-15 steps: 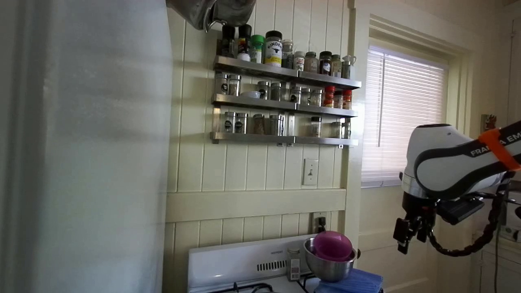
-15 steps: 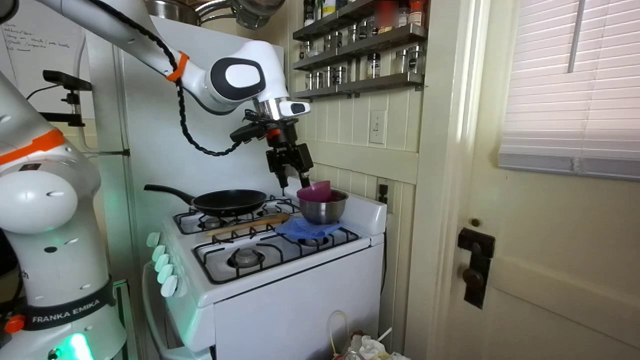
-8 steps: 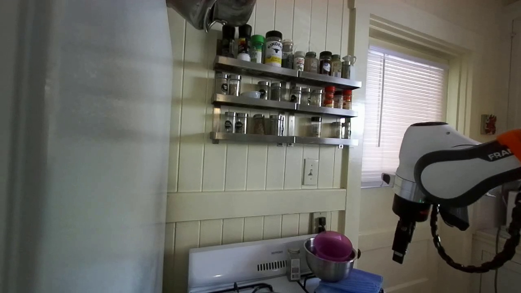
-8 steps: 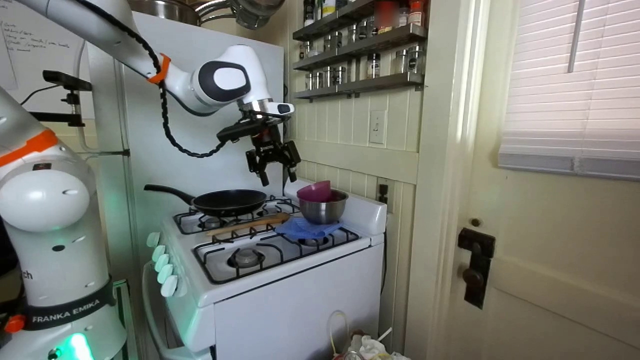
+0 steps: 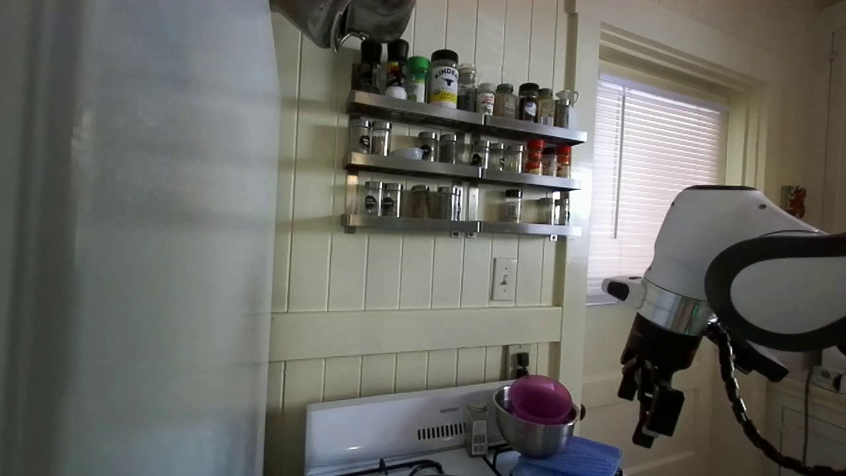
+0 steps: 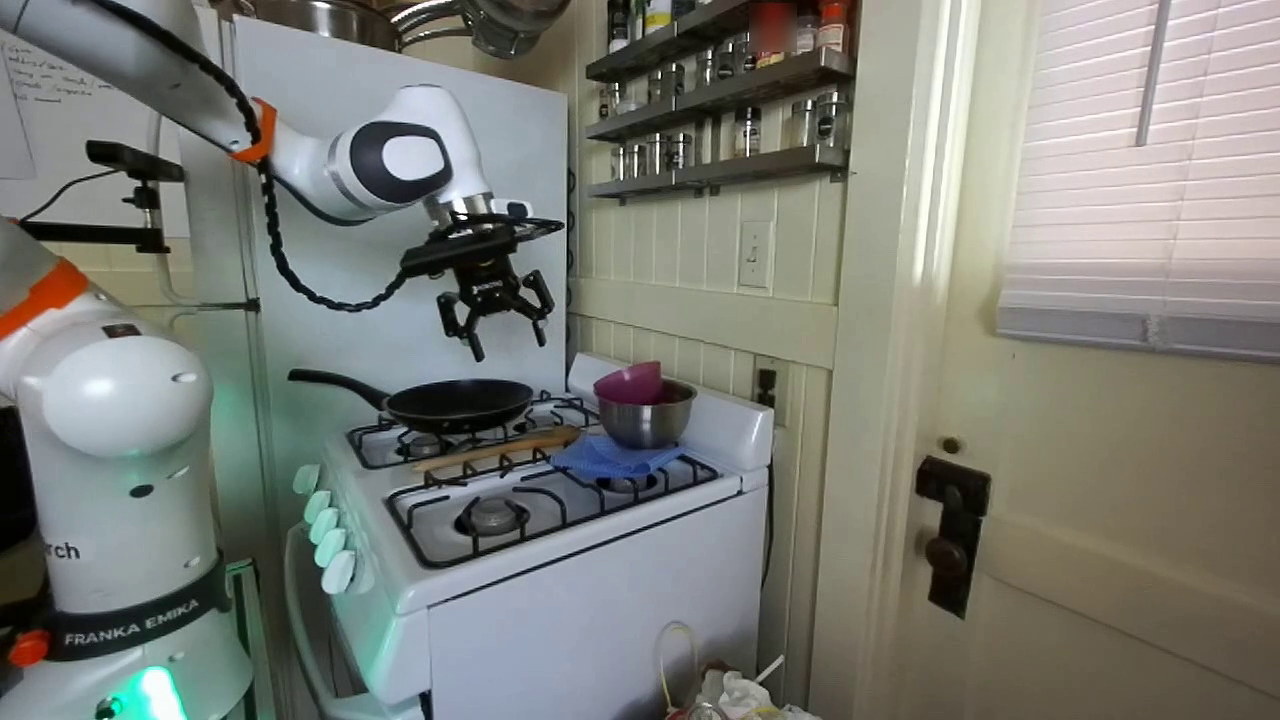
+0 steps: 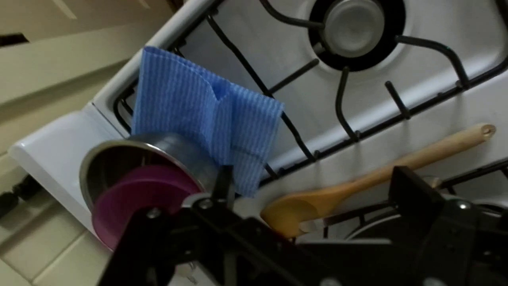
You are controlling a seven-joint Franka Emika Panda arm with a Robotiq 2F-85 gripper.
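Above the stove (image 6: 590, 590) hangs the gripper (image 6: 509, 345), jaws spread, nothing between them; lower, on the stove, lie a frying pan (image 6: 458, 405) and wooden spoon (image 7: 369, 181); at the stove's back, a pink bowl (image 6: 630, 384) leans inside a steel bowl (image 6: 650, 428), and a low sweep could topple it; how far the blue cloth (image 6: 605, 458) runs beneath, I can't see.

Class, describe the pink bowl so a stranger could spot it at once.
Start with the white stove. By its raised back panel stands a metal bowl. The pink bowl sits tilted inside, its colour setting it apart from grey metal and nearby blue cloth.
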